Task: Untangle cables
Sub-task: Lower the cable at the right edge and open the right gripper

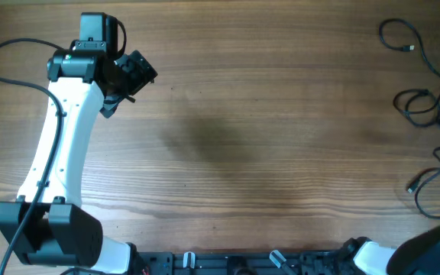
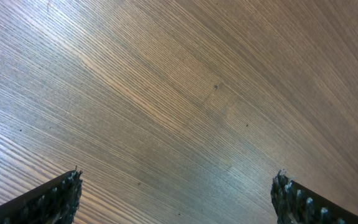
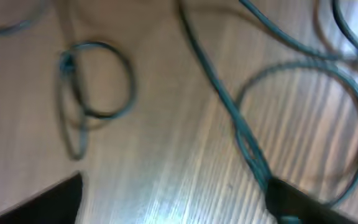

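Left fingers (image 2: 48, 202) wide over wood table (image 2: 185, 93); right fingers (image 3: 48, 205) wide, cables (image 3: 221, 93) beneath, blurred.

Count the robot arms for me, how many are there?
2. The white-and-black left robot arm reaches up the left side. The right robot arm is at the bottom-right corner, mostly cut off by the picture edge, near thin black cables.
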You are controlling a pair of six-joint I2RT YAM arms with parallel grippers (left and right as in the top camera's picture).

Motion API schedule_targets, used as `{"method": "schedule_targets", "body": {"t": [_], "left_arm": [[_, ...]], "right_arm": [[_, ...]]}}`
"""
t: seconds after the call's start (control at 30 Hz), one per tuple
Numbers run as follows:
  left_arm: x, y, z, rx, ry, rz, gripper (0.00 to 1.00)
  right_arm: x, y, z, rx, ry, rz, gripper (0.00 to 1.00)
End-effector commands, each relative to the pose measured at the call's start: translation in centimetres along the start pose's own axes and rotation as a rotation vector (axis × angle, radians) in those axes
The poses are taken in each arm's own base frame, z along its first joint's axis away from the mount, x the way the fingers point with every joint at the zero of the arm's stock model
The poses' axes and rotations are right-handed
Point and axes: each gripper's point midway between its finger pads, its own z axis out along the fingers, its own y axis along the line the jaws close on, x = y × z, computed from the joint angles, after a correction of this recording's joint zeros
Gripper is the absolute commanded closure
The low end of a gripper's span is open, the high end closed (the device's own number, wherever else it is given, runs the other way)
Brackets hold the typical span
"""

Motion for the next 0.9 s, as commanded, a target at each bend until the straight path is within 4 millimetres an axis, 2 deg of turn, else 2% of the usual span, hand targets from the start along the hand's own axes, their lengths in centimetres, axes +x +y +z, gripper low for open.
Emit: {"method": "schedule_targets", "body": {"t": [0.0, 0.07, 0.13, 0.17, 0.2, 0.23, 0.27, 0.3, 0.37, 0.4, 0.5, 0.57, 0.6, 0.67, 0.7, 0.73, 0.77, 0.83, 0.87], "left_arm": [[-0.3, 0.4, 0.3, -0.017, -0.005, -0.019, 0.00], [-0.3, 0.4, 0.3, -0.017, -0.005, -0.019, 0.00], [-0.3, 0.4, 0.3, -0.018, -0.004, -0.019, 0.00], [-0.2, 0.4, 0.3, -0.018, -0.004, -0.019, 0.00], [-0.2, 0.4, 0.3, -0.018, -0.004, -0.019, 0.00], [-0.2, 0.4, 0.3, -0.018, -0.004, -0.019, 0.00], [-0.3, 0.4, 0.3, -0.018, -0.004, -0.019, 0.00], [-0.3, 0.4, 0.3, -0.018, -0.005, -0.019, 0.00], [-0.3, 0.4, 0.3, -0.017, -0.006, -0.020, 0.00], [-0.3, 0.4, 0.3, -0.017, -0.006, -0.020, 0.00], [-0.3, 0.4, 0.3, -0.016, -0.006, -0.020, 0.00], [-0.3, 0.4, 0.3, -0.017, -0.006, -0.020, 0.00], [-0.3, 0.4, 0.3, -0.016, -0.006, -0.020, 0.00], [-0.4, 0.3, 0.3, -0.014, -0.008, -0.020, 0.00], [-0.4, 0.4, 0.3, -0.014, -0.009, -0.019, 0.00], [-0.4, 0.3, 0.3, -0.013, -0.010, -0.020, 0.00], [-0.4, 0.3, 0.3, -0.011, -0.012, -0.020, 0.00], [-0.5, 0.2, 0.3, -0.009, -0.013, -0.020, 0.00], [-0.5, 0.2, 0.3, -0.010, -0.013, -0.019, 0.00]], "right_arm": [[-1.6, 1.5, -1.4, -0.075, -0.066, -0.073, 0.00], [-2.0, 1.1, -0.1, -0.033, -0.074, -0.070, 0.03], [-2.4, 0.0, 1.9, 0.043, -0.079, -0.069, 0.23], [-2.3, -0.8, 3.3, 0.091, -0.062, -0.066, 0.39], [-2.2, -1.4, 4.4, 0.110, -0.042, -0.058, 0.47], [-2.2, -1.9, 5.1, 0.126, -0.028, -0.050, 0.46], [-2.2, -2.5, 5.9, 0.143, -0.013, -0.043, 0.34], [-2.1, -2.9, 6.4, 0.153, -0.004, -0.037, 0.34], [-1.8, -3.4, 7.3, 0.173, 0.020, -0.057, 0.47], [-1.4, -3.6, 7.8, 0.185, 0.037, -0.062, 0.50], [1.1, -3.9, 10.7, 0.178, 0.152, -0.063, 0.52], [2.3, -2.3, 11.9, 0.082, 0.219, -0.095, 0.51], [2.3, -1.0, 11.7, 0.015, 0.234, -0.117, 0.51], [0.4, 0.2, 9.6, -0.012, 0.192, -0.119, 0.44], [-0.8, 1.0, 8.2, -0.027, 0.160, -0.125, 0.36], [-2.5, 2.0, 5.9, -0.053, 0.116, -0.127, 0.24], [-4.2, 3.1, 3.3, -0.082, 0.067, -0.128, 0.20], [-6.1, 3.9, 0.0, -0.110, -0.013, -0.129, 0.16], [-6.5, 3.4, -0.7, -0.084, -0.042, -0.126, 0.15]]}}
